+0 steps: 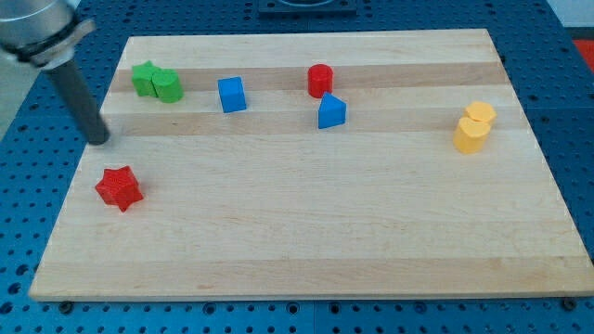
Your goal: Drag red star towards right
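Observation:
The red star (pixel 119 188) lies on the wooden board (pixel 306 241) near the view's left edge, lower left. My tip (pixel 98 140) is on the board just above the star and slightly to its left, apart from it by a small gap. The dark rod rises from the tip toward the view's top left corner.
A green star (pixel 143 77) and a green cylinder (pixel 168 85) touch at the top left. A blue cube (pixel 232 94) sits to their right. A red cylinder (pixel 320 80) and a blue block (pixel 331 111) are at top centre. Two yellow blocks (pixel 474 126) touch at the right.

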Motion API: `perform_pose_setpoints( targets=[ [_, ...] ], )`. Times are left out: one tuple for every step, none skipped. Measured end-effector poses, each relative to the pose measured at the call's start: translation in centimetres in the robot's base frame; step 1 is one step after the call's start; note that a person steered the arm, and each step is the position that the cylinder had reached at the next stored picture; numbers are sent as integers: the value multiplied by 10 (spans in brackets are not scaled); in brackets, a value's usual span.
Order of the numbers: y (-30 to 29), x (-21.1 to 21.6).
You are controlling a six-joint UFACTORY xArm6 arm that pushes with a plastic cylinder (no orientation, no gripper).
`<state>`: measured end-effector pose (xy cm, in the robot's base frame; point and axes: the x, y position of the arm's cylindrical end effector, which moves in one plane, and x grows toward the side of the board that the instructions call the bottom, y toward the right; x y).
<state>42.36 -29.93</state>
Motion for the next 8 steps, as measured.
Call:
perform_pose_setpoints(
  targets=[
    [-4,2],
    [-5,23],
    [-5,72],
    [-4,72],
    [36,72],
    [83,72],
    [132,72],
    [177,72]
  ],
)
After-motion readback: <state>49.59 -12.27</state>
